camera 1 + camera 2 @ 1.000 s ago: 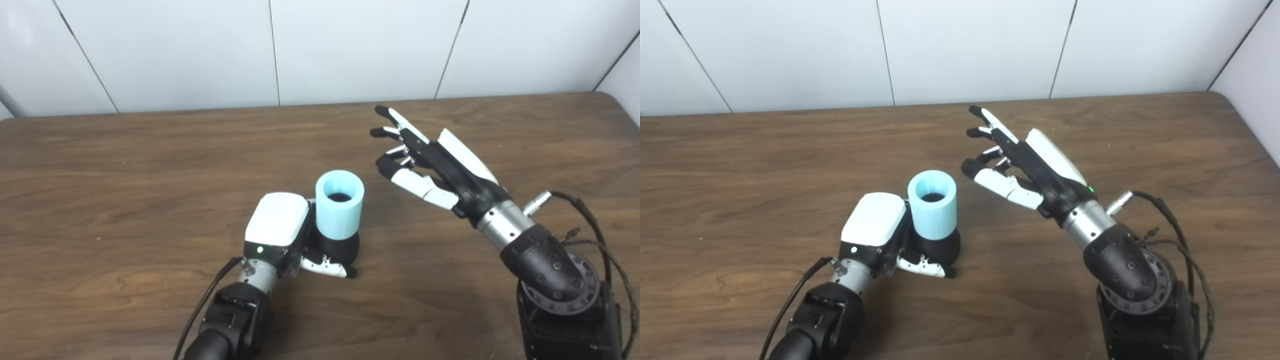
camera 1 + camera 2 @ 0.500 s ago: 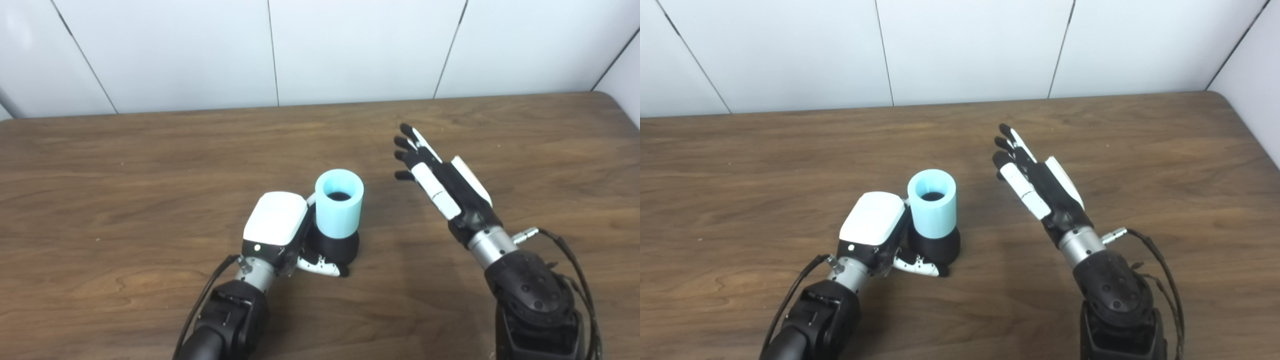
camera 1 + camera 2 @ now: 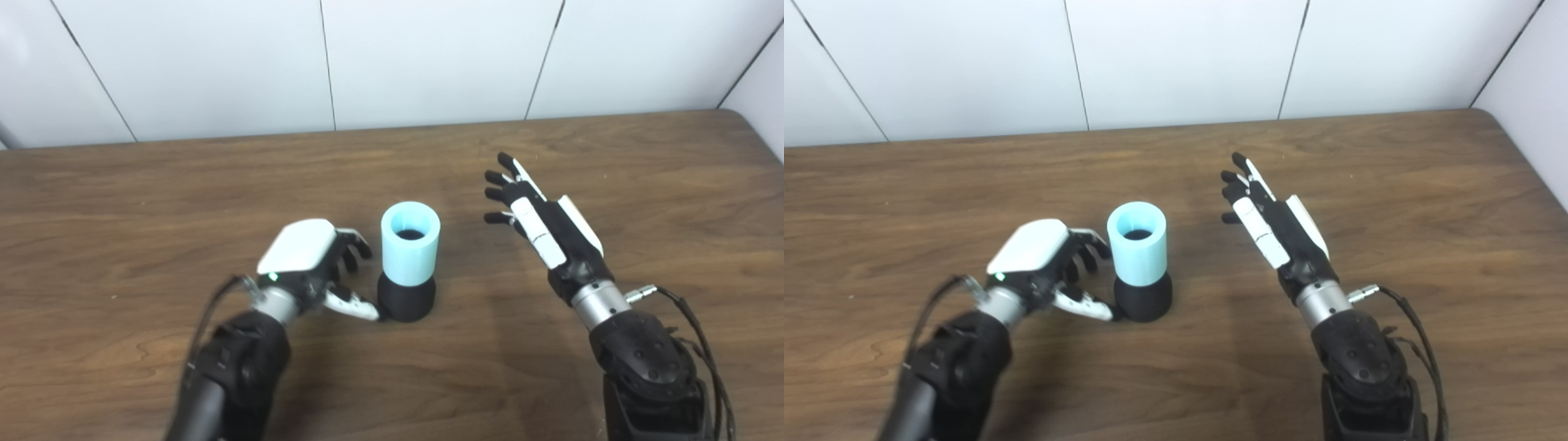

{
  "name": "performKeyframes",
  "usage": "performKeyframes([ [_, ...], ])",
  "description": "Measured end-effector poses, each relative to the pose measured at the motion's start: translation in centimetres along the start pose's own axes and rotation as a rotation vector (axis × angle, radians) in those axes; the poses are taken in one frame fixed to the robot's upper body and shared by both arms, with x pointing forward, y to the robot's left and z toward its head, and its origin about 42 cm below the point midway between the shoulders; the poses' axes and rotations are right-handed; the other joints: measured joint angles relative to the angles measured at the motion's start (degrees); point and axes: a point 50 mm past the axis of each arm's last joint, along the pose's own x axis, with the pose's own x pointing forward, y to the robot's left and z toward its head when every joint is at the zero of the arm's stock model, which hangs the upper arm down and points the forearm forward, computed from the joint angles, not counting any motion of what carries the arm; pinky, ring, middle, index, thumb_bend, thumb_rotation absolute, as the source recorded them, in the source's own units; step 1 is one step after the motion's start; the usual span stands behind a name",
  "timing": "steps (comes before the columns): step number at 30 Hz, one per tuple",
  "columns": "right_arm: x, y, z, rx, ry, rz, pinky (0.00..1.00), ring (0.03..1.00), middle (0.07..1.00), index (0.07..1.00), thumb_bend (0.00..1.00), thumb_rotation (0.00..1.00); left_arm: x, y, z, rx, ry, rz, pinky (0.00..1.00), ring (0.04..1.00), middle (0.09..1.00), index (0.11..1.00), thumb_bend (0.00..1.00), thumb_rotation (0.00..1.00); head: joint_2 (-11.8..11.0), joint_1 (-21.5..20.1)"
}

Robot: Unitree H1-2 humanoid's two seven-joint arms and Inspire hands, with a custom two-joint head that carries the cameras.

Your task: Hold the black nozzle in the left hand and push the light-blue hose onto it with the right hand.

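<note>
The left hand (image 3: 306, 260) has let go of the round black plastic nozzle (image 3: 406, 298), fingers now spread beside it, while the light-blue cylindrical hose (image 3: 410, 243) sits seated upright on it and the right hand (image 3: 539, 223) hovers open, empty, suggesting completion.

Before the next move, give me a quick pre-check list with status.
1. Light-blue hose seated on black nozzle: ok, hose stands upright on it.
2. Left hand off the nozzle: cannot tell, fingers are apart beside it, but the thumb tip is at the base and contact is unclear.
3. Right hand clear of the hose: ok, open, off to the side.
4. Assembly stable on the wooden table: ok, upright, no lean visible.
5. Hose fully pushed down: cannot tell, the joint depth is hidden.
</note>
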Motion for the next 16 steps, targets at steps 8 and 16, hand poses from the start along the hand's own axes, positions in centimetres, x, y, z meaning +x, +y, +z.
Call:
performKeyframes([
  [8,0.1,-0.2,-0.4,0.003,0.009,-0.004,0.74,0.911,0.943,1.000,0.42,1.00,-1.2,3.8,-1.9,-0.101,-0.043,-0.096,0.98,0.996,0.992,0.997,1.00,0.31,-0.2,0.2],
  [16,0.0,0.0,-0.8,0.017,0.018,-0.010,0.75,0.905,0.940,0.989,0.43,1.00,-3.1,6.2,-5.7,-0.613,-0.155,0.131,0.82,0.874,0.894,0.869,0.81,0.26,-0.1,0.4],
])
